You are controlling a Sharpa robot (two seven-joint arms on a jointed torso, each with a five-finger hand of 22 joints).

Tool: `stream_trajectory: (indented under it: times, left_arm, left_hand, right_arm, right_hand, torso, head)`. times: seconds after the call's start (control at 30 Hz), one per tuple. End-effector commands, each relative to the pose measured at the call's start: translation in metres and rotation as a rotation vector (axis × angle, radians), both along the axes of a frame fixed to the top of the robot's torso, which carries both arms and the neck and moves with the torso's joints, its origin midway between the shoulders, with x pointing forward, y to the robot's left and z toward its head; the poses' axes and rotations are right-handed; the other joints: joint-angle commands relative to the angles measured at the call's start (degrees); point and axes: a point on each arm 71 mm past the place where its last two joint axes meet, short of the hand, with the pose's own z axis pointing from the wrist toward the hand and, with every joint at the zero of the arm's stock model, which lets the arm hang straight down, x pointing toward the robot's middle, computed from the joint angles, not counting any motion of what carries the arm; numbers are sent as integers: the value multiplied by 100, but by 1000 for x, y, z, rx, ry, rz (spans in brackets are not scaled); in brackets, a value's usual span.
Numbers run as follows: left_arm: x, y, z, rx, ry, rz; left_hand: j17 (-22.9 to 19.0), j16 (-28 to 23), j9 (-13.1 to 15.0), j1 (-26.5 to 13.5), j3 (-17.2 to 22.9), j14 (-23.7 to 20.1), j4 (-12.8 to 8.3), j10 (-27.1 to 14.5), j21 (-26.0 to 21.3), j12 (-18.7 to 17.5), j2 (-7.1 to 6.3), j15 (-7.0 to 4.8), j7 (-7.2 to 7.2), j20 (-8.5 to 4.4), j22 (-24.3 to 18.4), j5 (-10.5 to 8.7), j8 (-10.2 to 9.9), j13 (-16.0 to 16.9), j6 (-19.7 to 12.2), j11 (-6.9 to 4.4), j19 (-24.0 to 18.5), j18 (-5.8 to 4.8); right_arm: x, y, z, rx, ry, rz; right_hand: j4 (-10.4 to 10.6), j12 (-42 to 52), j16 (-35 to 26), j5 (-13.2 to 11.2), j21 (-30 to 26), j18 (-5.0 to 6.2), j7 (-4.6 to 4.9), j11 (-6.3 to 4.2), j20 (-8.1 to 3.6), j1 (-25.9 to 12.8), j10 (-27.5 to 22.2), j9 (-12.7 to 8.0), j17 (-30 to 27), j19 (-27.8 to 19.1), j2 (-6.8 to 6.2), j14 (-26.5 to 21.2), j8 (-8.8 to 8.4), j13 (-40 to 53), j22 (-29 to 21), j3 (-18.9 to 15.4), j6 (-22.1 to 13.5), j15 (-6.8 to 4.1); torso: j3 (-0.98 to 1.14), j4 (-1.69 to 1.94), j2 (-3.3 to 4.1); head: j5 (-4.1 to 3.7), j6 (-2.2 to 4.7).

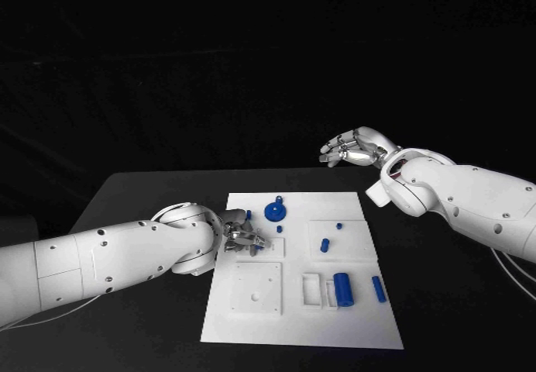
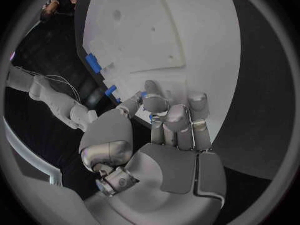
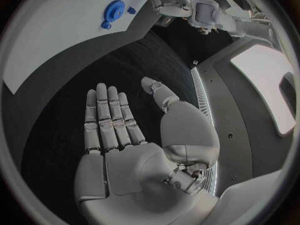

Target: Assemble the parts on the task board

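Currently, by descending size:
Table (image 1: 146,194): black; carries the board.
Board (image 1: 301,325): white plate, one, at table centre, long axis running away from the robot.
Left hand (image 1: 244,236): over the board's left edge, fingers curled together; whether a part is pinched cannot be told.
Right hand (image 1: 355,147): raised past the board's far edge, fingers apart, holding nothing.
Gear (image 1: 275,211): one, on the board just beyond the left hand.
Cylinder (image 1: 343,289): one, near right, lying lengthwise.
Small parts: roughly five, scattered mid-board and right.
Key relation: left hand is nearer the gear.
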Motion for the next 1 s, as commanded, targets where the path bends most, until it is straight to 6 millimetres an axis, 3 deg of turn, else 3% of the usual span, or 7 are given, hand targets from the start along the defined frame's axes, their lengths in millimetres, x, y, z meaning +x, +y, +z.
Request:
stream_trajectory:
  times: [0.03,0.13,0.47,0.63,0.87,1.0]
  left_arm:
    - [0,-1,0,-23,18,6]
    - [0,-1,1,-35,11,16]
    - [1,-1,2,-61,14,30]
    - [2,0,2,-57,20,33]
    - [2,0,2,-56,29,31]
    - [1,-1,2,-68,36,25]
  left_hand:
    - [-13,-15,7,100,-10,-19,-57,-23,13,-3,12,-31,7,-614,-4,-37,5,-17,-50,20,-43,-14]
    - [-32,-32,-14,160,-45,-21,-102,-21,6,-24,31,-19,35,-604,-11,-37,-59,-45,-148,41,-52,-20]
    - [-72,-69,-272,567,-1,-21,-315,14,2,-53,183,135,242,-591,-30,-37,-572,-114,-691,230,-60,-29]
    - [-82,-78,-325,696,-16,-13,-395,22,1,-57,221,188,299,-583,-38,-35,-691,-134,-800,286,-59,-40]
    - [-89,-88,-349,788,-38,-9,-465,23,-3,-61,173,206,318,-580,-48,-32,-749,-150,-832,305,-56,-46]
    - [-100,-103,-402,947,24,-1,-534,26,-15,-63,307,237,362,-581,-61,52,-882,-169,-1006,344,-51,-48]
  right_arm:
    - [0,1,0,-7,0,15]
    - [0,1,0,-7,0,14]
    - [0,1,0,-7,1,15]
    - [0,1,-1,-7,2,14]
    - [0,1,-1,-7,3,15]
    - [0,1,-1,-8,4,15]
  right_hand:
    - [3,-1,-23,22,-36,69,10,35,8,-33,-20,-9,-10,-36,18,-36,37,-9,-7,-30,25,2]
    - [2,0,-23,23,-36,70,10,35,8,-33,-20,-10,-10,-36,18,-36,37,-11,-7,-31,25,2]
    - [5,2,-23,28,-37,73,11,36,11,-39,-19,-13,-11,-36,24,-36,37,-17,-8,-33,24,2]
    - [5,3,-23,29,-38,73,11,36,12,-41,-19,-14,-11,-36,24,-36,37,-19,-8,-34,23,2]
    - [5,3,-24,31,-38,74,12,37,13,-43,-19,-16,-12,-37,23,-37,37,-22,-8,-35,22,2]
    - [6,4,-24,32,-39,75,12,38,14,-47,-20,-18,-12,-37,23,-37,37,-25,-8,-37,20,2]
  torso:
    - [1,-1,2]
    - [-1,-4,4]
    - [3,-2,2]
    - [2,-2,2]
    - [0,-3,1]
    - [-2,-1,2]
  head:
    - [2,-1]
    - [-5,0]
    - [-10,-5]
    - [-8,-3]
    - [-6,-10]
    - [-12,-9]
